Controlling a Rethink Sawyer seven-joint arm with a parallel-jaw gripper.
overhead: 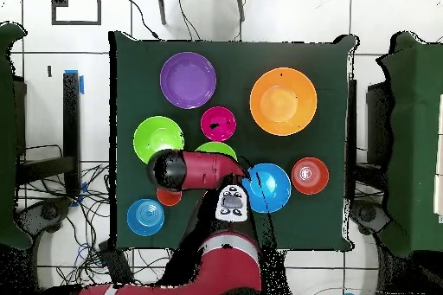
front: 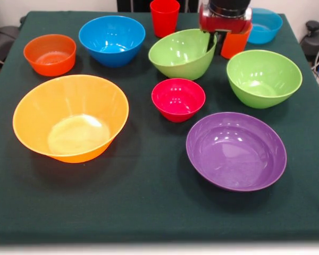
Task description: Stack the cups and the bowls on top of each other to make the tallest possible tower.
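My gripper [front: 211,41] is shut on the right rim of a lime green bowl [front: 181,53], which tilts with that side raised. An orange cup [front: 236,43] stands just behind the gripper, and a red cup [front: 165,17] stands further left at the back. Around them sit a second lime green bowl [front: 263,77], a small red bowl [front: 178,99], a purple bowl [front: 235,150], a large orange bowl [front: 70,117], a blue bowl [front: 111,40], a small orange-red bowl [front: 49,54] and a light blue bowl [front: 266,25]. From overhead, the arm [overhead: 190,170] covers most of the gripped bowl [overhead: 216,147].
All bowls and cups but the gripped bowl stand apart on the dark green tablecloth [front: 149,202]. Bare cloth runs along the near edge in the front view. Cables and chair parts lie off the table's sides [overhead: 52,214].
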